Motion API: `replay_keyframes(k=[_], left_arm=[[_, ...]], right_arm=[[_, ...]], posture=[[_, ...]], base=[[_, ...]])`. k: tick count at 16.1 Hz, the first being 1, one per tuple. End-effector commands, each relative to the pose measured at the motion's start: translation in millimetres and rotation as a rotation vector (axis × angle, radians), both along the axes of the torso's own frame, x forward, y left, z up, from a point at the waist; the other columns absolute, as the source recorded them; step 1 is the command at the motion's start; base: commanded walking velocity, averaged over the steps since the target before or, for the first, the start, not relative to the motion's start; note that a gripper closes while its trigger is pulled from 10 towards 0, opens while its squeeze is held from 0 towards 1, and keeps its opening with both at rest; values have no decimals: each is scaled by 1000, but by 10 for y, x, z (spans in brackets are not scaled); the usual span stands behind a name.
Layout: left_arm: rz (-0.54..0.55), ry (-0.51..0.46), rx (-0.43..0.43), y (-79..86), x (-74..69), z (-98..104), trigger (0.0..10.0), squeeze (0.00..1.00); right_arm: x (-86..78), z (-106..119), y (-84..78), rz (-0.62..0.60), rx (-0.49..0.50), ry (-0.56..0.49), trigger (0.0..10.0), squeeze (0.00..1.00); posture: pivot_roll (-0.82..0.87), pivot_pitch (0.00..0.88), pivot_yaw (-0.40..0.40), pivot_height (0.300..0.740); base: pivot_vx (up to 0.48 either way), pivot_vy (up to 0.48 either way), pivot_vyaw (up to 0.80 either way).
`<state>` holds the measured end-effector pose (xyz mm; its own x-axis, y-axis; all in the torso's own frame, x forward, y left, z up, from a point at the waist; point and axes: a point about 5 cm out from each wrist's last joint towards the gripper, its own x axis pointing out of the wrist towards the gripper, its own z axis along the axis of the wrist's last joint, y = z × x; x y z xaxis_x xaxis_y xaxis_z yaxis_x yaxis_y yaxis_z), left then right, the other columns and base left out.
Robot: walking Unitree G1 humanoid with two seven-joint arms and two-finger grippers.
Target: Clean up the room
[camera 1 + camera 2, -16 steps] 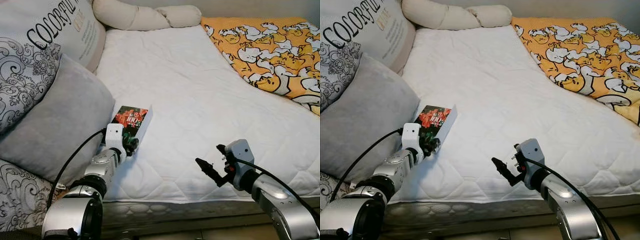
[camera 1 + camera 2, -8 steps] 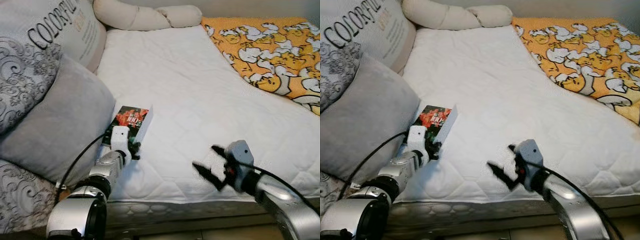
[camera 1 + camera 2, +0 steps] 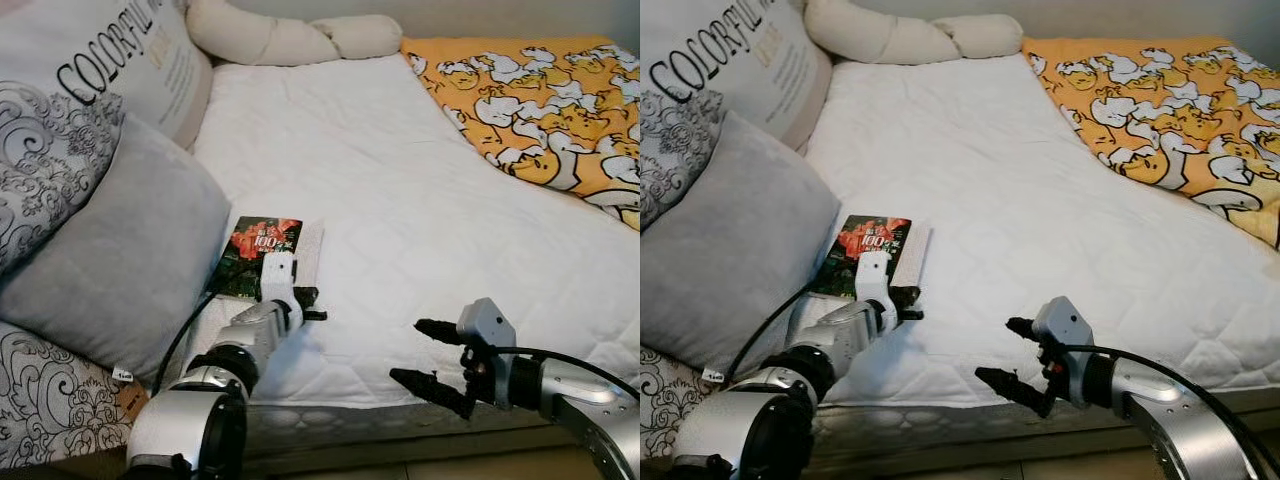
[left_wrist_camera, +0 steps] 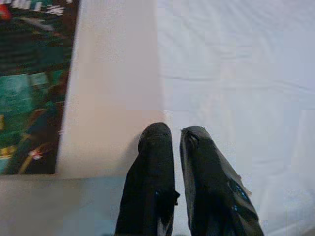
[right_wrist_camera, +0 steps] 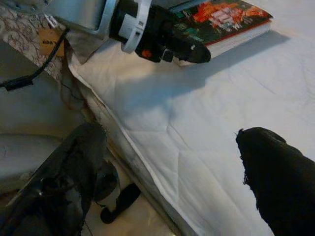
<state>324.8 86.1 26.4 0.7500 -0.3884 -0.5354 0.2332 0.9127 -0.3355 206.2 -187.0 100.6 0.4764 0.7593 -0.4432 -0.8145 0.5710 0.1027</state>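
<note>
Two risks stand out from the head cameras: the thick paperback book with the dark red-flowered cover [image 3: 262, 255] lies flat on the white quilted mattress [image 3: 400, 190], tucked against the plain grey cushion [image 3: 110, 260], and the left gripper [image 3: 305, 303] sits at its near right corner with fingers pressed almost together. A push from there could skid the book further under the cushion, or just lift the cover rather than the whole block. The right gripper [image 3: 430, 352] hangs over the mattress's front edge, spread wide, well apart from the book and holding nothing.

Left wrist view now: the two black fingers [image 4: 152, 182] are narrow, barely a slit between them, tips hovering near the book's pale page edge [image 4: 113, 93] at its corner. Nothing is clamped; the book is beside the tips, not between them. My read: they must open before any grasp.

Right wrist view: wide-spread fingers [image 5: 275, 182] frame the mattress edge, with the book [image 5: 221, 22] far ahead past the left arm [image 5: 147, 29]. Reaching across could clip that arm.
</note>
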Motion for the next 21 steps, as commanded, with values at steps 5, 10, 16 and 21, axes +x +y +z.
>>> replay_keyframes(k=[5,10,16,21], left_arm=[[20,-11,-77,-176,75,130,0,0],[49,-140,-170,-183,195,323,0,0],[255,-383,-5,717,465,696,10000,1000],[199,-166,586,1183,181,235,10000,0]], right_arm=[[-10,-29,-98,-1,-12,0,10000,0],[-44,6,-76,-2,-11,-14,10000,0],[-41,57,-18,-25,-1,-29,10000,0],[-22,71,-53,-71,-38,-52,10000,0]], posture=[[-176,0,55,740],[-180,0,57,740],[-175,0,57,740],[-202,0,38,740]], base=[[0,0,0],[0,0,0],[0,0,0],[0,0,0]])
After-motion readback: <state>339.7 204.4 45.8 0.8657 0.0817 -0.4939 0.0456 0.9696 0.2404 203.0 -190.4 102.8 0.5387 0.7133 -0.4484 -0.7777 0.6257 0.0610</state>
